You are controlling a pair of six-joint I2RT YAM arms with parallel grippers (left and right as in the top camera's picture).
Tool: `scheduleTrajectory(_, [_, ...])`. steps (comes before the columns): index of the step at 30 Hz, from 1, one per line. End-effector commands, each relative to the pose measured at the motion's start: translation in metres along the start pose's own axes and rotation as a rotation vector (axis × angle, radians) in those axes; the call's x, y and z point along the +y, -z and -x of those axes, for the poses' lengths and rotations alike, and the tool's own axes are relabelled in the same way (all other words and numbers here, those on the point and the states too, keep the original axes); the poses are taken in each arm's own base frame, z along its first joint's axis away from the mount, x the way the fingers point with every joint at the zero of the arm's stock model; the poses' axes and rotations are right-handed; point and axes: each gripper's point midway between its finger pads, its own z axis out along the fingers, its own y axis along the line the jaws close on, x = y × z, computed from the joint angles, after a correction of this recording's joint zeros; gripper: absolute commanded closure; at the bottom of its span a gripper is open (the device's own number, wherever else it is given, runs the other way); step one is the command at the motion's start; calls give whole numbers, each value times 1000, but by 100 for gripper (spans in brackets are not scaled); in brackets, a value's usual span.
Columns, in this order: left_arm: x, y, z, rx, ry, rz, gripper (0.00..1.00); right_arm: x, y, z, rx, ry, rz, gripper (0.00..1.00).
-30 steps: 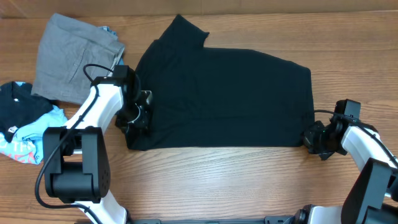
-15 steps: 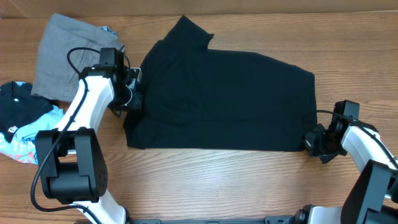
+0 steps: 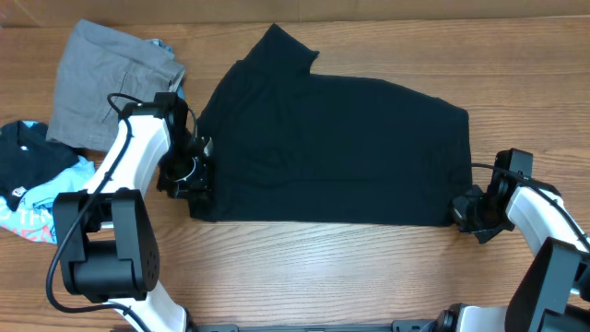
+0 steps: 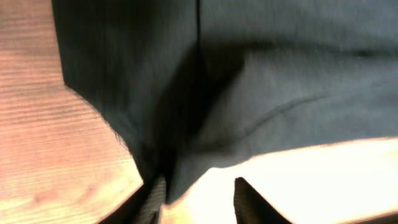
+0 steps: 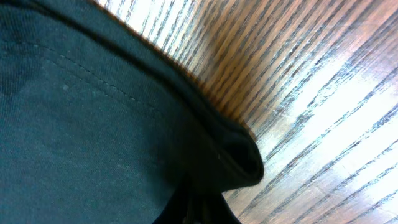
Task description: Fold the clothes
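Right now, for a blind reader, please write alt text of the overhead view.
A black T-shirt lies spread on a wooden table, with the left end effector and the right end effector at its two near corners. Folded grey trousers lie beside it.

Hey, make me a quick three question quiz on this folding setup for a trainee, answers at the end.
1. Which gripper is at the black T-shirt edge nearest the grey trousers? A left gripper, B right gripper, C neither.
2. True or false: the grey trousers lie on the black T-shirt.
3. Fill in: from overhead, the right gripper is at the black T-shirt's lower ____ corner.
Key: 1 A; 2 false; 3 right.
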Motion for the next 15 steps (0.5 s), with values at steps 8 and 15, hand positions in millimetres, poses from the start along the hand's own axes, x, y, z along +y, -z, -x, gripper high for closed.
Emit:
scheduleTrajectory(8, [22,-21,13,-64,-31,100,96,-30,-8,-1,-18,-15,-142,96])
scheduleTrajectory(15, [37,9,33,-128,15,148,94,-51,-1,3,-53,-34,-261,96])
